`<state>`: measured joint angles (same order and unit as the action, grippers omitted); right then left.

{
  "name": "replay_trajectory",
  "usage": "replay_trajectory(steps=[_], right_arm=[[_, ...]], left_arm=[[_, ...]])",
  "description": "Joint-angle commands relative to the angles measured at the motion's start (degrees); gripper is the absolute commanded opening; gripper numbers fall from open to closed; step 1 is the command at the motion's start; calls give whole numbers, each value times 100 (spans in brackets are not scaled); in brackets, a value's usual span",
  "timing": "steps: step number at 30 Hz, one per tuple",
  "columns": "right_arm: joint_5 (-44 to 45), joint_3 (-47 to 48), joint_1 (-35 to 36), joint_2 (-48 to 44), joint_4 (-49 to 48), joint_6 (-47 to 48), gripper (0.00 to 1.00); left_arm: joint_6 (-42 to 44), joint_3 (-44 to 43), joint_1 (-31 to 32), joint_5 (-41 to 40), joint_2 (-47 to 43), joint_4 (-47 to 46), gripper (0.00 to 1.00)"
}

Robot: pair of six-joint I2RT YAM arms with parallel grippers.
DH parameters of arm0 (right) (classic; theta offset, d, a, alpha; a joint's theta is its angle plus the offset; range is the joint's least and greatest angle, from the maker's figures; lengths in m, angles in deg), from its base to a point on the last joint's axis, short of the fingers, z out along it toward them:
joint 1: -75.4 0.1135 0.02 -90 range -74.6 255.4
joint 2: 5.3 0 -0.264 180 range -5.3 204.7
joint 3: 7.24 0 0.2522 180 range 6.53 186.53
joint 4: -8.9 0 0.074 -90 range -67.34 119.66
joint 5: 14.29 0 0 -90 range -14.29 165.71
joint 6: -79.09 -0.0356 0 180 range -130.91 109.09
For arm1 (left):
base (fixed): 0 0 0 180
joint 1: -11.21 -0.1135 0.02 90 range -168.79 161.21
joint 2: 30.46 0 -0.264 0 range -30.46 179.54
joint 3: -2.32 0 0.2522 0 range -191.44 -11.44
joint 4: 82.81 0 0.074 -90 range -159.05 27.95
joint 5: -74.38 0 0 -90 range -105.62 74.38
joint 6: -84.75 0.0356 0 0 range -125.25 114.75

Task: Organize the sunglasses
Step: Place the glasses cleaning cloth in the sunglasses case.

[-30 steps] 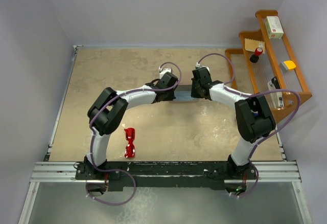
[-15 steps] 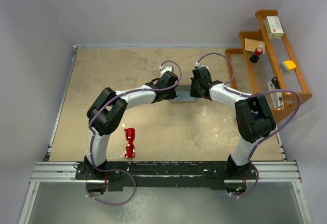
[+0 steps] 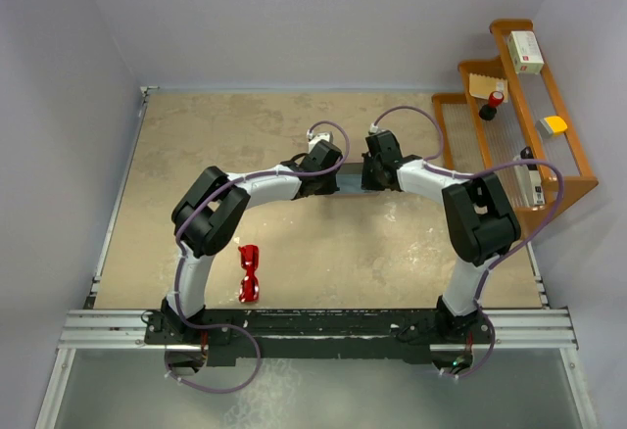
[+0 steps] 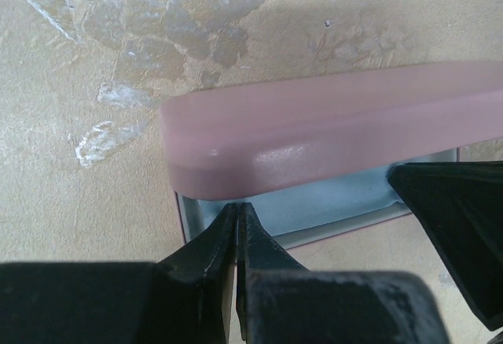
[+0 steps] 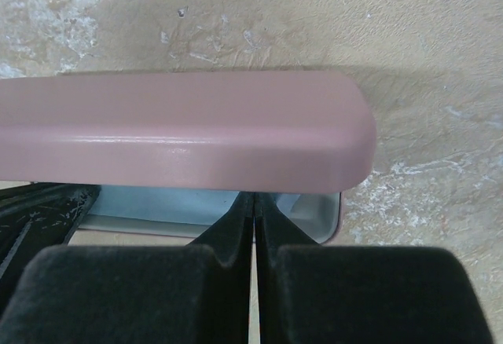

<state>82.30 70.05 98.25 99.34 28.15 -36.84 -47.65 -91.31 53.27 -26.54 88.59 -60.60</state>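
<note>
Right pincer (image 5: 253, 199) newly shut, left pincer (image 4: 237, 210) already shut, at pink case (image 5: 181, 132)

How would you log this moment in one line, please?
left gripper: shut, at pink case | right gripper: shut, at pink case | sunglasses: on table, untouched

Soft, even overhead light fills the top view, leaving the table (image 3: 196, 155) bright and only faint shadows beneath the arms (image 3: 265, 186). The frame is sharp, its walls (image 3: 59, 106) splaying outward at the edges. In both wrist views the case (image 4: 330, 124) carries a pale band of glare along its lid and throws a soft shadow on the table beyond. The left gripper (image 4: 237, 214) and right gripper (image 5: 254, 203) loom black, slightly soft, nearly detail-free.
</note>
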Motion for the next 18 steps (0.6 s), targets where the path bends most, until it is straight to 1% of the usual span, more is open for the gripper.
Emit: replay_trajectory(steps=[1,4,18], right_arm=[[-75,122,-9,45,-102,47,0],[-96,59,-9,38,-67,-19,0],[728,-7,-17,-40,264,-77,0]], left_arm=[[17,-21,-5,-92,37,90,0],[27,3,-6,-150,11,149,0],[92,-3,-8,-266,-3,403,0]])
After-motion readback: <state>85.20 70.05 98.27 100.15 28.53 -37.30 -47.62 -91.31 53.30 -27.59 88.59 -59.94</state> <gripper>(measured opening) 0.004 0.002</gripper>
